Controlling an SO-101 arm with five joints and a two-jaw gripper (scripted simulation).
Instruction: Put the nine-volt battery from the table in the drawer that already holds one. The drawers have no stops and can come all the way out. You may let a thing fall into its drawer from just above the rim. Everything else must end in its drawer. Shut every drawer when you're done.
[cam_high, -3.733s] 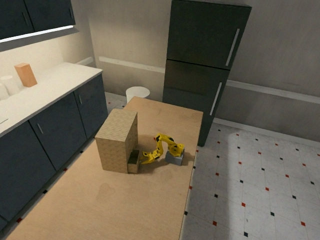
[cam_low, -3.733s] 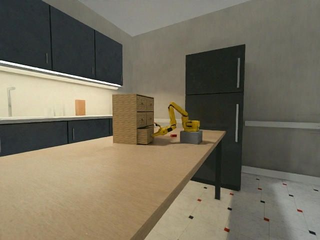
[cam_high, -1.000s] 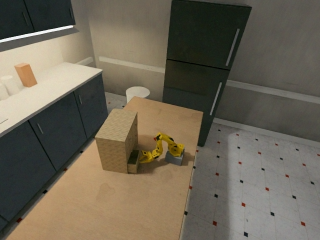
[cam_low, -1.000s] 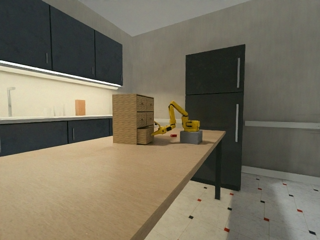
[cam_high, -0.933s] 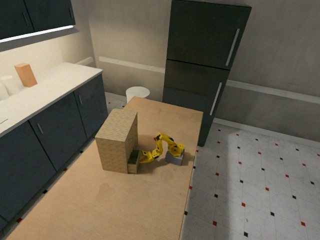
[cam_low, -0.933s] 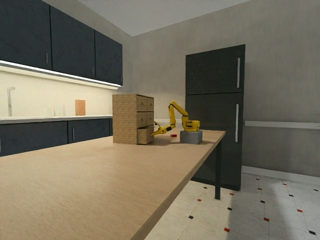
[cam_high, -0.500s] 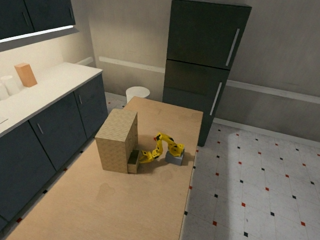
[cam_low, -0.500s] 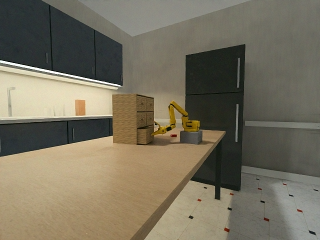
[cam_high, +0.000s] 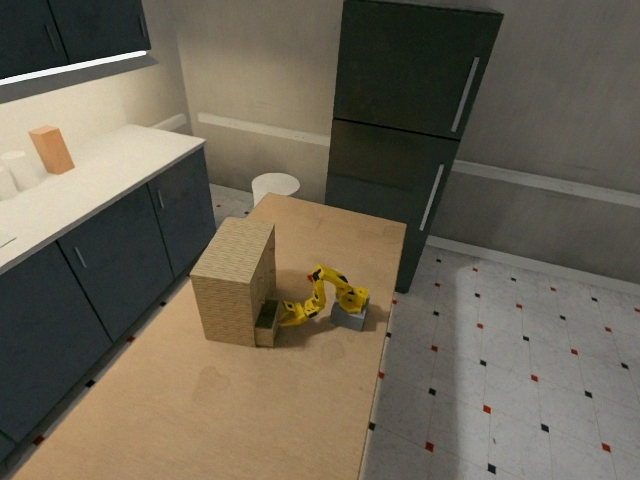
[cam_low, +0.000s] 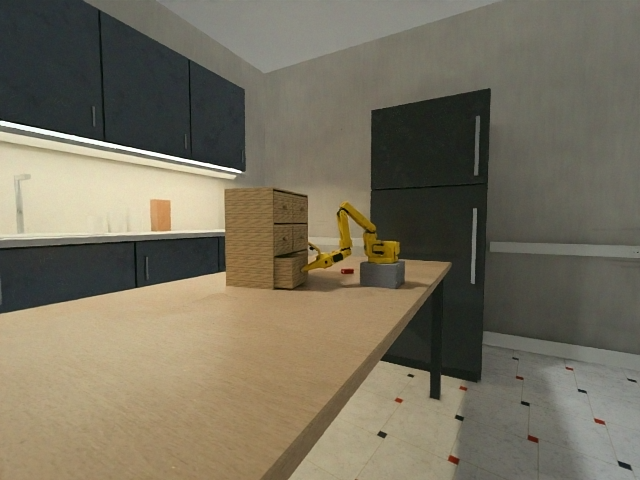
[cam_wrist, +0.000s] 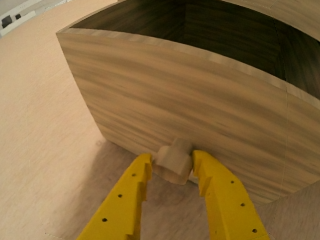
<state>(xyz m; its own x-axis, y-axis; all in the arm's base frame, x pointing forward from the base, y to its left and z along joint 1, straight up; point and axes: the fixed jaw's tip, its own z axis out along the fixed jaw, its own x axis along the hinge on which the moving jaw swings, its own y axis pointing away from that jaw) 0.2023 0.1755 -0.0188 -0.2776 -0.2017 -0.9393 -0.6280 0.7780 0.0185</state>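
A wooden chest of small drawers (cam_high: 235, 279) stands on the table. Its bottom drawer (cam_high: 267, 322) nearest me is pulled partly out, and what I see of its inside in the wrist view (cam_wrist: 200, 23) is dark and bare. My yellow gripper (cam_wrist: 175, 168) is shut on that drawer's round wooden knob (cam_wrist: 175, 162), low over the table. It also shows in the exterior view (cam_low: 312, 253) at the drawer front (cam_low: 291, 269). A small red thing, likely the nine-volt battery (cam_low: 346, 270), lies on the table between the chest and my grey base (cam_low: 382, 273).
The other drawers of the chest (cam_low: 290, 222) look shut. The table's right edge (cam_high: 385, 330) runs close behind my base. A dark fridge (cam_high: 408, 129) stands beyond the table, and a kitchen counter (cam_high: 77, 180) runs along the left.
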